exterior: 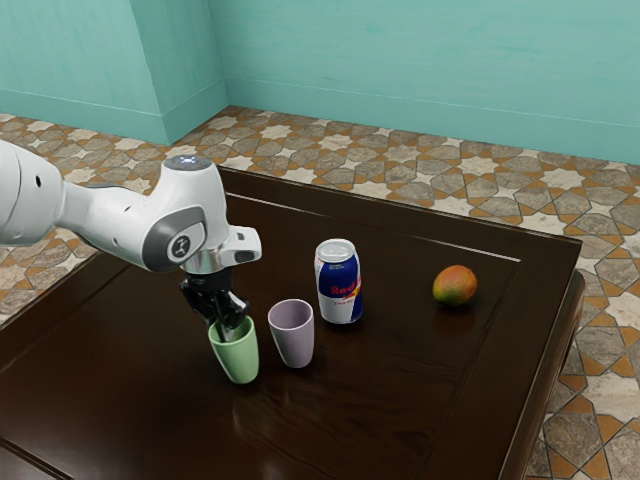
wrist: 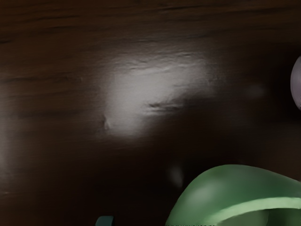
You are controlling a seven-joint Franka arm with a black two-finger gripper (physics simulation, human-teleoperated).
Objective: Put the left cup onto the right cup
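Gripping green cup [exterior: 236,355] by the rim, just beside purple cup [exterior: 292,333] on the exterior view's left.

Gripper [exterior: 224,322] looks nearly closed, pinching the green wall at the lip; the cup leans slightly, base at or barely off the table [exterior: 420,400]. Wrist view has the green rim [wrist: 235,193] right under the hand. My read: lift straight up until the base is above the purple rim, translate over it, level out, then lower. Mind the soda can [exterior: 338,282] just behind; the mango [exterior: 455,286] is well apart.
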